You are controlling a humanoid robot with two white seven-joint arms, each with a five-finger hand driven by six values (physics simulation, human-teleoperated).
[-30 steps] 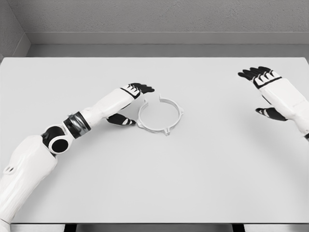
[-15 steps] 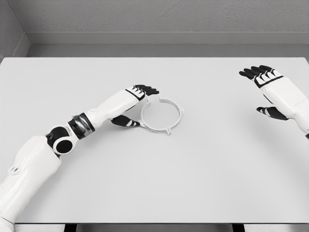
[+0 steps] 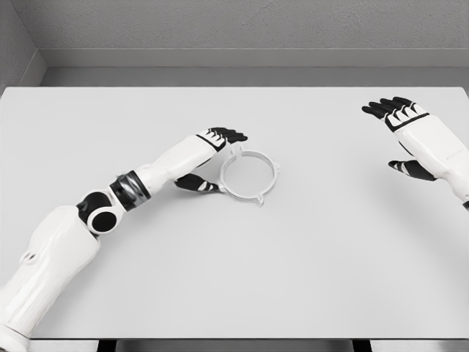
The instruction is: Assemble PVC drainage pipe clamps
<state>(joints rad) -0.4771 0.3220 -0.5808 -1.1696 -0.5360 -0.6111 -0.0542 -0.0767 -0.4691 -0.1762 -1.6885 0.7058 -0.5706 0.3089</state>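
A white ring-shaped pipe clamp (image 3: 250, 176) with small lugs lies flat on the white table (image 3: 234, 264), near the middle. My left hand (image 3: 212, 158) reaches in from the lower left and sits at the ring's left rim. Its black fingers (image 3: 229, 135) stretch over the ring's upper-left edge and its thumb (image 3: 198, 184) lies by the lower-left edge. The fingers are spread around the rim, not closed on it. My right hand (image 3: 401, 139) hovers far to the right, open, well away from the ring.
The table's back edge faces a grey wall (image 3: 234, 29) at the top, across a strip of floor. The front edge runs along the bottom of the view. Only the ring lies on the table.
My left arm has stretched further right, and the ring has slid a little to the right with the hand. The right hand has hardly moved.
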